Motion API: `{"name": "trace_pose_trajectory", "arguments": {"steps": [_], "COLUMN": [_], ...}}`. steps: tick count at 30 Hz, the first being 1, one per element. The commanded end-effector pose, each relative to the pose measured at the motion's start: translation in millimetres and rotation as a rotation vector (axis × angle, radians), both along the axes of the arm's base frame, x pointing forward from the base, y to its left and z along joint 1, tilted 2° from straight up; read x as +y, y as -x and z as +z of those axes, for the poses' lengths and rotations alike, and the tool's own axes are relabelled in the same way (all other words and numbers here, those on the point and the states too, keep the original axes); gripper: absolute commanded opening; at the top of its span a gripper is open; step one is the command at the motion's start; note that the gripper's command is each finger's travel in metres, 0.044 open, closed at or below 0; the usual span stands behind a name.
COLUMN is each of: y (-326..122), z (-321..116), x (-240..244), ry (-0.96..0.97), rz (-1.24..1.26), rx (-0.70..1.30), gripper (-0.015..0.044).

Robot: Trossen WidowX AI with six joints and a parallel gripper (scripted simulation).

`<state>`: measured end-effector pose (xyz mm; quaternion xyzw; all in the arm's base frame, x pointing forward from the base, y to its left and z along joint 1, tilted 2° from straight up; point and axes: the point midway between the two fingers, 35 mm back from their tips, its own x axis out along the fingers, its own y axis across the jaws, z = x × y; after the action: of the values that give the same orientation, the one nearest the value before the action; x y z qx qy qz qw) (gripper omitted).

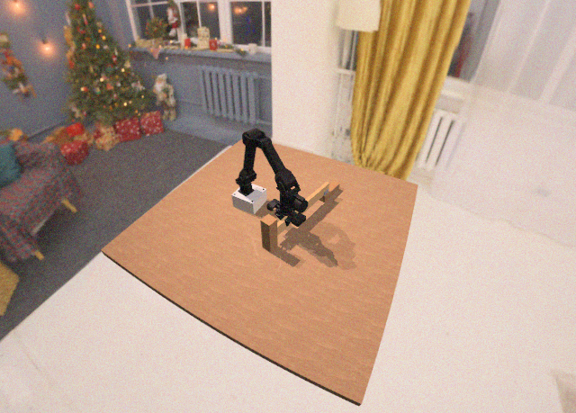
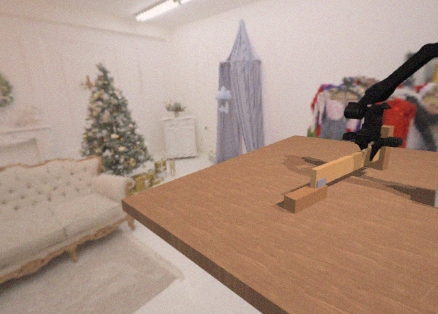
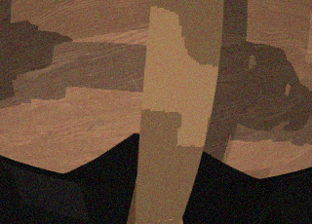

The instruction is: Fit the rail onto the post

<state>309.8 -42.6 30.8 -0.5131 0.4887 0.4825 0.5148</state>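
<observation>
One bench point(image 1: 288, 301) point(image 2: 226, 211) carries the assembly. The arm point(image 1: 274, 162) point(image 2: 392, 86) extends above it. The rail point(image 1: 317, 194) point(image 2: 337, 167) point(image 3: 180, 88) spans from the footboard block point(image 1: 336, 185) point(image 2: 304, 198) toward the post point(image 1: 268, 233) point(image 2: 382, 159). The gripper point(image 1: 291, 220) point(image 2: 369, 151) point(image 3: 155, 141) is clamped on the rail near the post. Peg engagement is hidden. The bracket point(image 2: 321, 182) is at the rail's far end.

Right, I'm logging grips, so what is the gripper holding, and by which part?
The jaws hold the wooden rail near its end by the post, away from the footboard block.
</observation>
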Motion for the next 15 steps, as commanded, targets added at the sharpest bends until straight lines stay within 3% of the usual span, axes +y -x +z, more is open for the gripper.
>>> {"name": "trace_pose_trajectory", "arguments": {"steps": [1,15], "y": [0.0,-0.1], "z": [3.2,3.9], "x": [-3.8,0.1], "ry": [0.007,0.006], "rz": [-0.002,-0.002], "rx": [-0.003,-0.003], "gripper": [0.0000,0.0000]}}
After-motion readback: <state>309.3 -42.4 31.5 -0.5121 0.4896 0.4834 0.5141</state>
